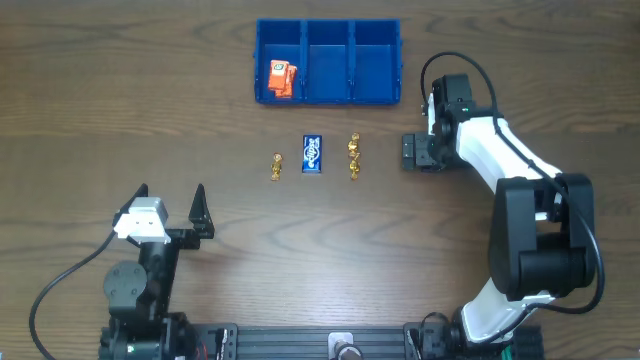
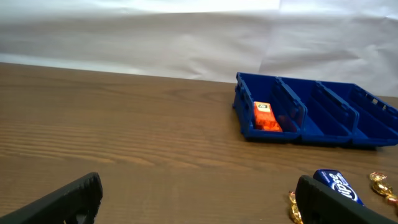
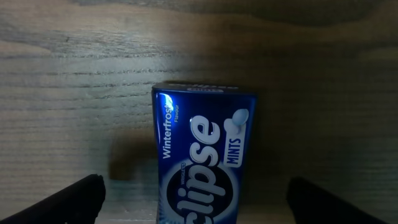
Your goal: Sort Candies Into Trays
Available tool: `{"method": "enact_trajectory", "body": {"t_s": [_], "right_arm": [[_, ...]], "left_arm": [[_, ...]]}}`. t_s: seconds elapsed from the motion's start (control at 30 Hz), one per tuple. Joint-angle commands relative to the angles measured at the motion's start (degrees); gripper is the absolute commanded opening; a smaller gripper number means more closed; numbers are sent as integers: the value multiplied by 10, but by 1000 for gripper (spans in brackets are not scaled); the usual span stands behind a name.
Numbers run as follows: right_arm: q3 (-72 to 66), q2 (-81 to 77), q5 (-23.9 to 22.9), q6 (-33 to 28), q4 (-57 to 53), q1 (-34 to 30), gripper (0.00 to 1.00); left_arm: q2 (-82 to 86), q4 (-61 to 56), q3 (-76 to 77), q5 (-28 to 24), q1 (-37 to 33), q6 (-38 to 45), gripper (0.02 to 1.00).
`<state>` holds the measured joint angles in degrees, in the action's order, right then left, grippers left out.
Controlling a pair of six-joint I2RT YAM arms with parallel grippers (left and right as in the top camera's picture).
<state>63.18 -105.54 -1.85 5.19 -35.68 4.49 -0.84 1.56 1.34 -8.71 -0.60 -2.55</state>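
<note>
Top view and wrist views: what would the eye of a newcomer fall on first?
The blue tray at the far side of the table stands out, with an orange candy in its left compartment. In the right wrist view, a blue mint box lies on the table just before the open right pincer.

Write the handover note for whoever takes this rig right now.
Left gripper: open, holding nothing, near its base.
Right gripper: open, with a blue mint box on the table between its fingers, not gripped.
Done: orange candies are in the blue tray's left compartment.
Left: three gold candies and two mint boxes, all on the table.
</note>
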Motion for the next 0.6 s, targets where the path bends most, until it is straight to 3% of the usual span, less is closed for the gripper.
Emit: {"method": "enact_trajectory", "body": {"t_s": [0.03,0.2,0.6], "right_arm": [[13,-11,-4,-5,5,3,833],[13,-11,-4,-5,8,3,739],[12,-22,-5,-1,12,3,735]], "left_arm": [[4,20,-11,-14,-1,4,998],[4,20,-11,-14,-1,4,998],[4,20,-11,-14,-1,4,998]]}}
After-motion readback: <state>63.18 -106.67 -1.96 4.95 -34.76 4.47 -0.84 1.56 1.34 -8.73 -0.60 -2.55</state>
